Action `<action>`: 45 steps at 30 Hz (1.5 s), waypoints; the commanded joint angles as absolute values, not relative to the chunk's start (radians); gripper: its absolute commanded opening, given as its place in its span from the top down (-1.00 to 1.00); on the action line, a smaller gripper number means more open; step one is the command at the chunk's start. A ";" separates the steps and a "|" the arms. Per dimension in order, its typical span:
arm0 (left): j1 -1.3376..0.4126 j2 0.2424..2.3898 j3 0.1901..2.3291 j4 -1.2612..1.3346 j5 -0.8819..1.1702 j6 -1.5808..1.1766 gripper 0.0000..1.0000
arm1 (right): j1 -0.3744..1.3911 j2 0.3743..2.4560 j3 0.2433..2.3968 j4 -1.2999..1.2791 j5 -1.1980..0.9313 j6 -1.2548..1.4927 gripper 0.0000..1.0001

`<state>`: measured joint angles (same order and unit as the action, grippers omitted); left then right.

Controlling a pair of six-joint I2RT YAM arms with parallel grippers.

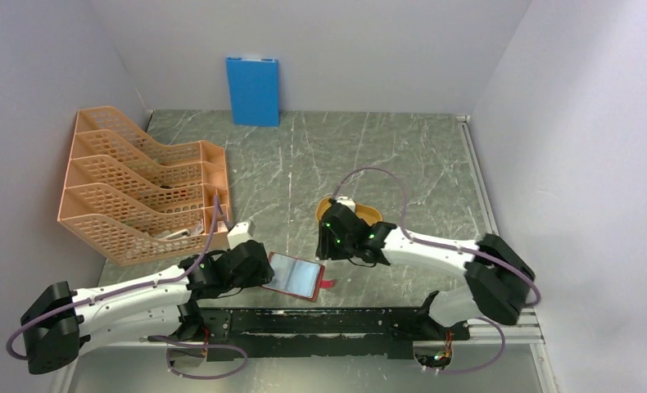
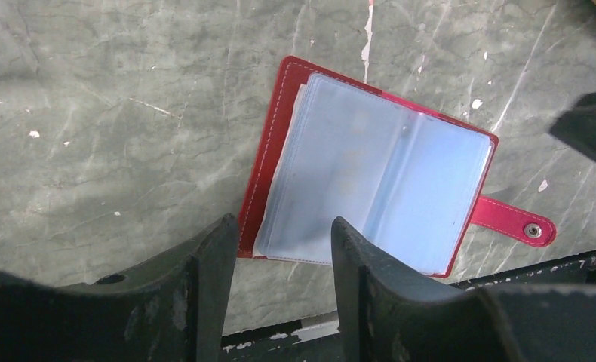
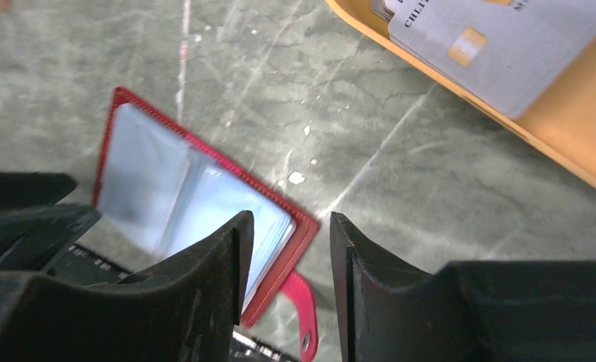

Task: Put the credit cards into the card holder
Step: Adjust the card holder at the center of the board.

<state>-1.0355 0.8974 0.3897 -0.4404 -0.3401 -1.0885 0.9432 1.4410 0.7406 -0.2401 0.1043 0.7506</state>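
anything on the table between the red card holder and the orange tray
No: the right wrist view shows only bare table between card holder and tray.

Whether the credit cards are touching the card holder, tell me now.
Apart. The right wrist view shows the credit cards lying in the yellow tray, with bare table between the tray and the open card holder.

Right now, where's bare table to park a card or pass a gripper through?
Free: the back strip between the blue board and the yellow tray; the right side from the tray to the wall; the middle between the file rack and the tray. Crowded: the near edge, where the open card holder lies with the left gripper and right gripper close by.
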 commanded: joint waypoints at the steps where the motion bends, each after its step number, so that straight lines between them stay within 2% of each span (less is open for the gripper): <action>1: -1.021 0.875 0.394 -0.479 -0.371 -1.108 -0.09 | 0.948 1.274 0.741 -0.358 0.134 0.782 0.05; 8: -1.012 0.861 0.372 -0.442 -0.340 -1.115 -0.10 | 1.029 1.103 0.577 -0.386 0.044 0.902 -0.11; 16: -1.010 0.843 0.392 -0.484 -0.355 -1.105 -0.12 | 1.069 1.146 0.528 -0.325 0.041 0.942 -0.05; 21: -1.010 0.822 0.384 -0.496 -0.347 -1.109 -0.12 | 1.068 1.219 0.526 -0.269 0.037 0.949 0.12; 31: -1.009 0.810 0.400 -0.508 -0.352 -1.094 -0.12 | 1.043 1.273 0.554 -0.282 0.122 0.934 0.64; 37: -1.010 0.839 0.413 -0.481 -0.347 -1.078 -0.12 | 0.983 1.282 0.587 -0.320 0.170 0.860 0.74; 45: -1.009 0.884 0.416 -0.422 -0.336 -1.060 -0.12 | 0.906 1.293 0.600 -0.311 0.157 0.805 0.74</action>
